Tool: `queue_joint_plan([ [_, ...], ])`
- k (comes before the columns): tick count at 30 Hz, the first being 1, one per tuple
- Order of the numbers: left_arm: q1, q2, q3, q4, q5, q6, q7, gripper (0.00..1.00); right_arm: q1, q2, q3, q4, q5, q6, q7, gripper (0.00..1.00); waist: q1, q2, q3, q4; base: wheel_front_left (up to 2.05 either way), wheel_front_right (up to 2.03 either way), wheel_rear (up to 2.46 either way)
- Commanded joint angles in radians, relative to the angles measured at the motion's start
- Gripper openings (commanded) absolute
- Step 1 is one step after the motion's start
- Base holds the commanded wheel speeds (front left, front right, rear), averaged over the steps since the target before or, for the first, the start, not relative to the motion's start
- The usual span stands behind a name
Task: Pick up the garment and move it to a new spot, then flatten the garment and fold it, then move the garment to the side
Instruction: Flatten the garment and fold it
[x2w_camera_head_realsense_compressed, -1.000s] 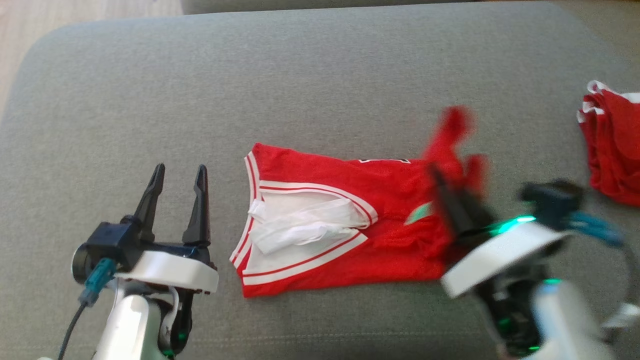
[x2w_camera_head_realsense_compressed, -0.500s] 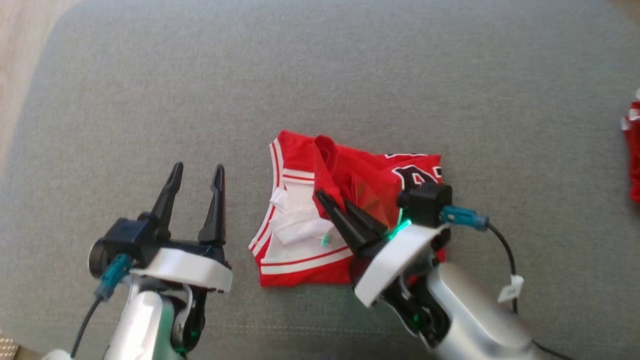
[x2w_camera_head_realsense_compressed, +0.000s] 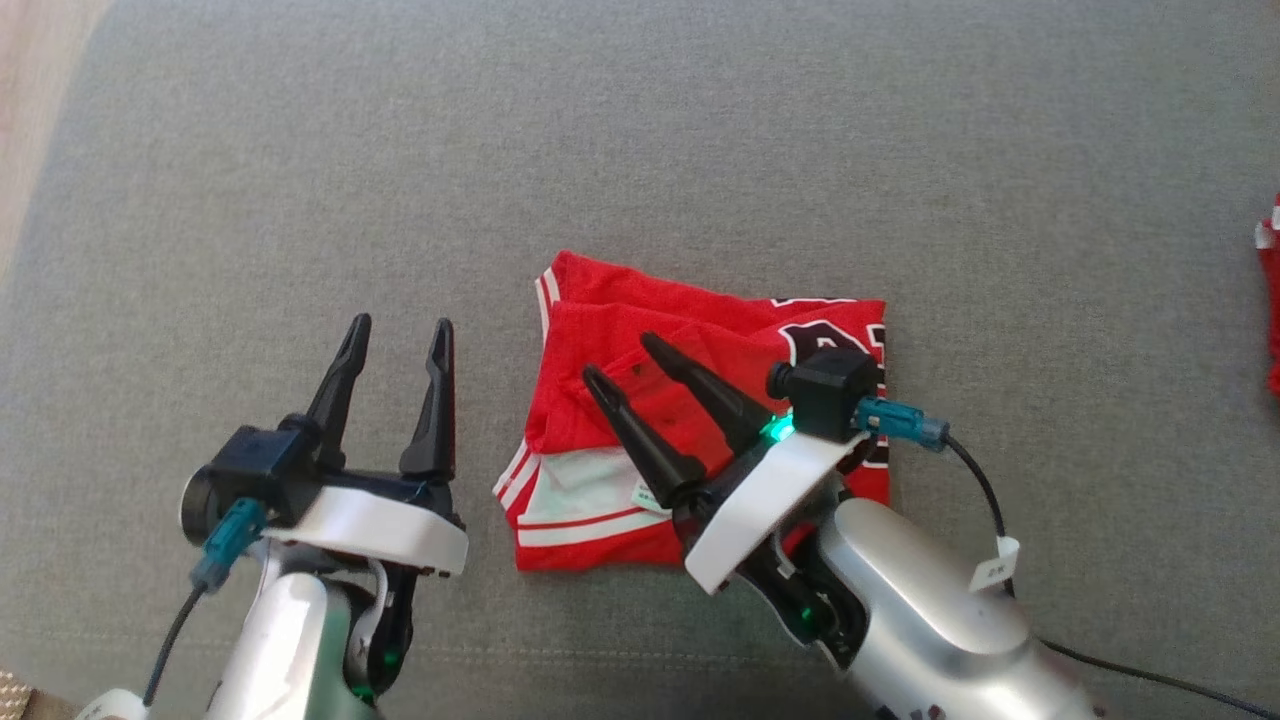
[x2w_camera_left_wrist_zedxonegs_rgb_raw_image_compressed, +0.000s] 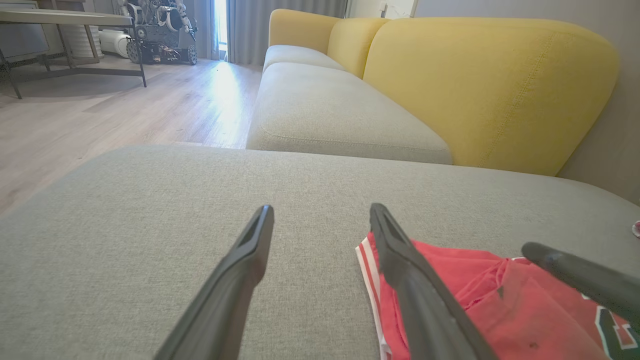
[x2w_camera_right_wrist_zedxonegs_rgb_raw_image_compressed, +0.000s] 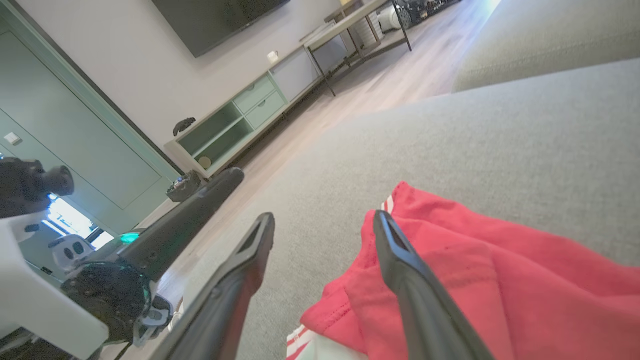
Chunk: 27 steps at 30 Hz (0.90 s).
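The garment (x2w_camera_head_realsense_compressed: 640, 320) is a red jersey with white trim, lying folded on the grey cushion (x2w_camera_head_realsense_compressed: 640, 150). My right gripper (x2w_camera_head_realsense_compressed: 625, 360) hovers over its left half, open, with nothing between its fingers. The folded-over red layer lies flat beneath it, and the right wrist view has that red cloth (x2w_camera_right_wrist_zedxonegs_rgb_raw_image_compressed: 500, 280) under the right fingers (x2w_camera_right_wrist_zedxonegs_rgb_raw_image_compressed: 395, 250). My left gripper (x2w_camera_head_realsense_compressed: 400, 335) stands open to the left of the garment, apart from it. In the left wrist view the jersey (x2w_camera_left_wrist_zedxonegs_rgb_raw_image_compressed: 460, 270) lies just right of my left fingers (x2w_camera_left_wrist_zedxonegs_rgb_raw_image_compressed: 400, 255).
Another red cloth (x2w_camera_head_realsense_compressed: 1270, 300) peeks in at the right edge of the cushion. A yellow sofa back (x2w_camera_left_wrist_zedxonegs_rgb_raw_image_compressed: 490, 85) rises behind the seat. Wooden floor (x2w_camera_left_wrist_zedxonegs_rgb_raw_image_compressed: 100, 115) lies off the cushion's left edge. The right arm's cable (x2w_camera_head_realsense_compressed: 1000, 510) trails over the cushion.
My right gripper carried the garment's right side over to the left, laid it down as a fold and opened, letting go. The head camera shifted left. The left gripper stayed open.
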Motion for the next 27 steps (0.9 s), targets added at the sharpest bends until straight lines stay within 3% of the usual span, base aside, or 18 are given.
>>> queue_joint_plan([
  [1,-0.029,0.002,0.034,-0.027,0.009,-0.003,-0.012,1.00,-0.018,0.022,0.009,-0.048,-0.012,0.003,-0.019,1.00,0.0000,0.0000,-0.007,-0.006,0.00,0.00,0.00],
  [6,-0.010,0.004,0.046,-0.024,0.015,-0.002,-0.012,1.00,0.012,-0.010,-0.070,-0.132,-0.055,0.003,-0.061,1.00,0.0000,0.0000,-0.035,-0.025,0.00,0.00,0.00],
  [11,0.013,0.010,0.063,-0.024,0.017,0.003,-0.012,1.00,0.085,-0.060,-0.256,-0.204,-0.128,0.003,-0.062,1.00,0.0000,0.0000,-0.064,-0.045,0.00,0.00,0.00],
  [18,0.051,0.028,0.087,-0.035,0.019,0.015,-0.012,1.00,0.232,-0.111,-0.544,-0.294,-0.282,0.003,0.016,1.00,0.0000,0.0000,-0.095,-0.068,0.00,0.00,0.00],
  [27,0.081,0.050,0.097,-0.051,0.017,0.026,-0.008,1.00,0.385,-0.124,-0.725,-0.426,-0.409,0.003,0.111,1.00,0.0000,0.0000,-0.117,-0.078,0.00,0.00,0.00],
])
